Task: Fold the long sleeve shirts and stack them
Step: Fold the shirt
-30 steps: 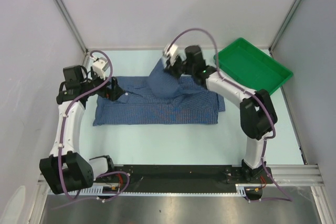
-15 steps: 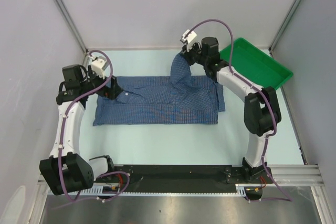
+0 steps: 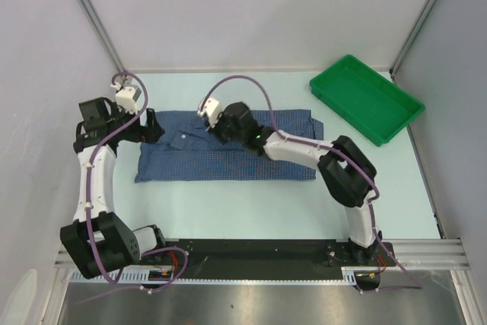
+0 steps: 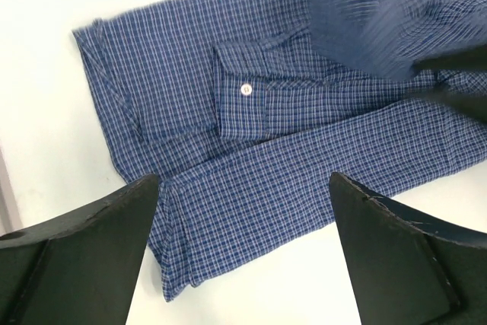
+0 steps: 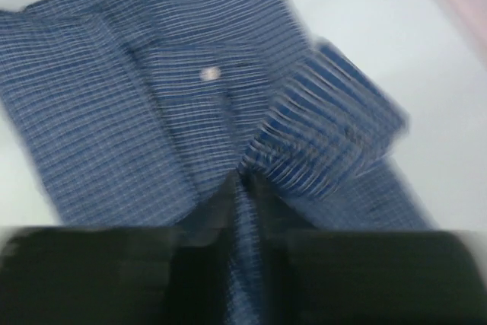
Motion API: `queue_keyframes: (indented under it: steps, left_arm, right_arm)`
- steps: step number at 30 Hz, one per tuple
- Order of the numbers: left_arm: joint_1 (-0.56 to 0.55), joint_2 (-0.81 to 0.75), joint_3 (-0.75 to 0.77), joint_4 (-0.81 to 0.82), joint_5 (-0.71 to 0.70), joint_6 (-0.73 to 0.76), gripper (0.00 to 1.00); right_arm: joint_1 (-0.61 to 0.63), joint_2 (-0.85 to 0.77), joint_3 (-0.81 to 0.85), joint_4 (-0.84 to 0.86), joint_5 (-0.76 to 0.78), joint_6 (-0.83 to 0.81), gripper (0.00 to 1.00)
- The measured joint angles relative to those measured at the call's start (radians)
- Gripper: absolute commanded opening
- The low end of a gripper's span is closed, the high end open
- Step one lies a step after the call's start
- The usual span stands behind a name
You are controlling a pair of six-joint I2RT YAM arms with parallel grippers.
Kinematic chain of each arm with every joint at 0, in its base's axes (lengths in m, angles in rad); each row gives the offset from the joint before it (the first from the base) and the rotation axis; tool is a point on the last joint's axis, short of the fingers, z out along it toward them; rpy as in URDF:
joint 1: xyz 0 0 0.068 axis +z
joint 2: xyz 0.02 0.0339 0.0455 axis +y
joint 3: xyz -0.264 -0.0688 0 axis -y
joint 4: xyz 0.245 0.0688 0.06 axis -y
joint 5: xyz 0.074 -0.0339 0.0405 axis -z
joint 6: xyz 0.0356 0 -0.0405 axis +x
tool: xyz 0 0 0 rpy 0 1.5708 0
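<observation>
**Item:** long sleeve shirt (image 3: 228, 161), blue check, lying flat on the table (image 3: 228, 211), toward its far left corner.
**Right gripper** (image 3: 215, 123): a fold of the shirt's cloth is being pinched between nearly closed fingers above the shirt's middle. The wrist view is blurred.
**Left gripper** (image 3: 148, 129): being held spread wide and empty at the shirt's left end.
**Handling note:** lowering the fold parallel to the far edge is being advised, with release only once it lies flat.
</observation>
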Motion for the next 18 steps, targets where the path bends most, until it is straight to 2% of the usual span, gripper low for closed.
queue_keyframes:
  steps: [2,4,5,8,10,15,18]
  left_arm:
    - [0.013,0.018,0.000,-0.016,0.003,0.001,0.99]
    - [0.017,0.039,0.000,-0.034,0.011,0.009,0.98]
    - [0.018,0.051,-0.001,-0.044,0.018,0.011,0.97]
    - [0.014,0.086,-0.010,-0.060,0.048,0.018,0.90]
    - [0.003,0.113,-0.021,-0.066,0.063,0.019,0.86]
    - [-0.080,0.195,-0.040,-0.047,0.070,0.006,0.78]
    - [-0.130,0.257,-0.041,-0.015,0.062,-0.011,0.75]
  right_arm:
    - [0.045,0.040,0.018,-0.017,0.005,0.009,0.63]
    - [0.066,0.054,0.023,-0.060,-0.008,0.005,0.72]
    - [0.068,0.054,0.023,-0.084,-0.023,0.002,0.87]
    - [0.035,0.018,0.021,-0.183,-0.110,-0.006,0.88]
    - [-0.008,-0.034,0.017,-0.261,-0.180,-0.011,0.87]
    - [-0.186,-0.239,-0.028,-0.409,-0.330,-0.028,0.65]
    - [-0.314,-0.301,-0.046,-0.465,-0.385,-0.024,0.51]
